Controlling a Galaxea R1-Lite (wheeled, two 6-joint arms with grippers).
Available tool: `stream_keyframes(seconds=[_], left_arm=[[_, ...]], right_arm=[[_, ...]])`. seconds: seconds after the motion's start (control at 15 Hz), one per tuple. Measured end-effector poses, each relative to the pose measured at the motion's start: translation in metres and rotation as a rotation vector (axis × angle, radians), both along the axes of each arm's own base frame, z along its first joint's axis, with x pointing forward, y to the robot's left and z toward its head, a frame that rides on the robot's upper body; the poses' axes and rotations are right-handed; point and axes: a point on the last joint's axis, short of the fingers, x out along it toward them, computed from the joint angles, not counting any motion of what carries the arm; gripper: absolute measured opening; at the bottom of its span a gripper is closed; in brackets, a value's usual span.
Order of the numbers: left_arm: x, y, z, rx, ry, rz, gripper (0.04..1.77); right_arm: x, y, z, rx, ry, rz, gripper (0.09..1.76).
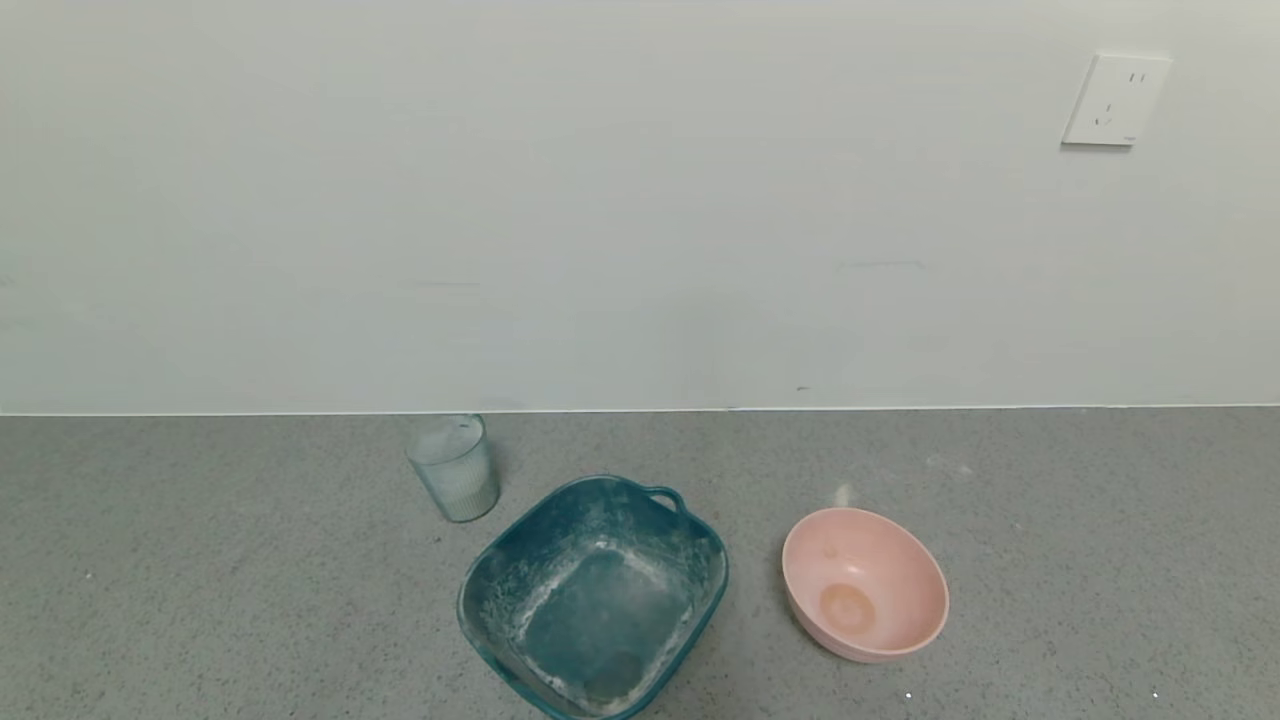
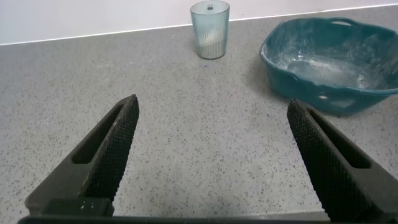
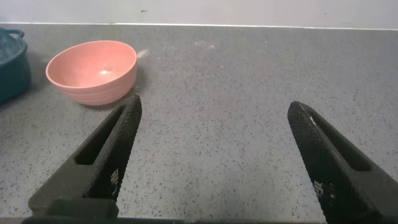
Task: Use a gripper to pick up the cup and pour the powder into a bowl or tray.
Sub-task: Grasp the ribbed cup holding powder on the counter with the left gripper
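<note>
Pink bowl (image 1: 865, 583) beside tray (image 1: 503, 570), cup (image 1: 454, 467) behind

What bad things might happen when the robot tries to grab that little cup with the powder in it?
1. The small ribbed, translucent blue-grey cup stands close to the teal opaque squarish tray, so the wide-open left gripper might bump the tray while reaching.
2. The cup looks light and upright; one finger touching first may tip it and spill the off-white powder onto the grey speckled counter.
3. The round pink bowl sits beside the tray, so a sloppy pour may land there.
</note>
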Motion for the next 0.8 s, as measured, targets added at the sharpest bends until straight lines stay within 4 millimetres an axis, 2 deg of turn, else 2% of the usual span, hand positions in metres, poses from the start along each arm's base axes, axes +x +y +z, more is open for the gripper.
stream_keyframes(seconds=[0.2, 0.33, 0.6, 0.8], left_arm=[[-0.001, 0.0, 0.006, -0.003, -0.014, -0.004, 1.72], [-0.002, 0.0, 0.017, -0.009, -0.027, -0.008, 1.72], [0.004, 0.0, 0.051, -0.013, -0.003, -0.008, 1.72], [0.019, 0.0, 0.084, -0.013, 0.045, -0.014, 1.72]], right_arm=[[0.0, 0.0, 0.0, 0.0, 0.0, 0.0, 1.71], [0.0, 0.0, 0.0, 0.0, 0.0, 0.0, 1.71], [0.0, 0.0, 0.0, 0.0, 0.0, -0.001, 1.71], [0.0, 0.0, 0.0, 0.001, 0.0, -0.001, 1.71]])
